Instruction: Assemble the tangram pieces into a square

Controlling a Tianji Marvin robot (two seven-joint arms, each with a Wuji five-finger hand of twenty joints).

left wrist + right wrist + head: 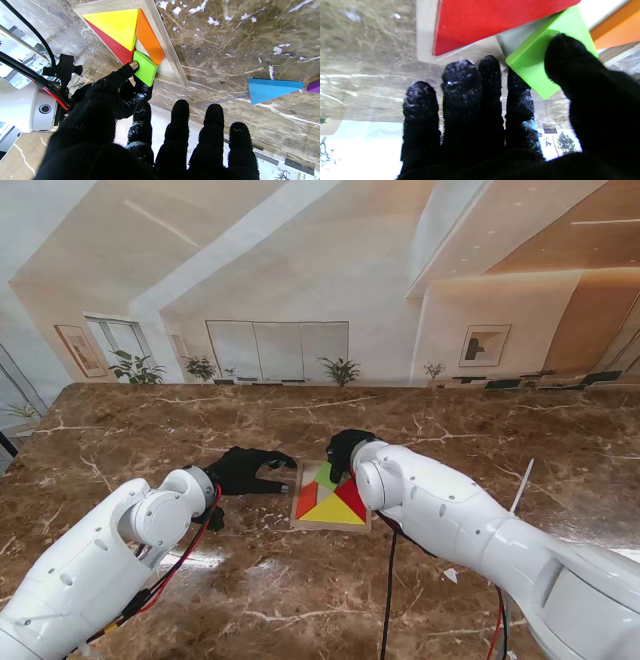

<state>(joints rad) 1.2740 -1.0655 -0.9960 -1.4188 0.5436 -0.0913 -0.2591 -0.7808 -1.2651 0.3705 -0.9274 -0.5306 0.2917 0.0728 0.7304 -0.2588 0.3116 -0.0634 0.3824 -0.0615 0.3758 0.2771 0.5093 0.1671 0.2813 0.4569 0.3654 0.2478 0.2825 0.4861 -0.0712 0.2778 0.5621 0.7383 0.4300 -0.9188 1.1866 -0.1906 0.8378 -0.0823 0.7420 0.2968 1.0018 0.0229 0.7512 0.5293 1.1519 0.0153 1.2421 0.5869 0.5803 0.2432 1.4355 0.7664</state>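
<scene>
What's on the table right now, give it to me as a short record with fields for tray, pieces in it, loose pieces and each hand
tray: wooden tray, on the marble table
seated pieces: yellow triangle, red triangle, orange piece
green square: tilted at the tray's edge, not flat
loose pieces: blue triangle, purple piece, both outside the tray
right hand: pinching the green square
left hand: open, holding nothing, left of the tray

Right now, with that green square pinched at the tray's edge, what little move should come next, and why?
Probably ease the green square down flat. The right hand holds it tilted, half over the wooden tray's rim, and bare tray floor shows beside the orange piece.
</scene>
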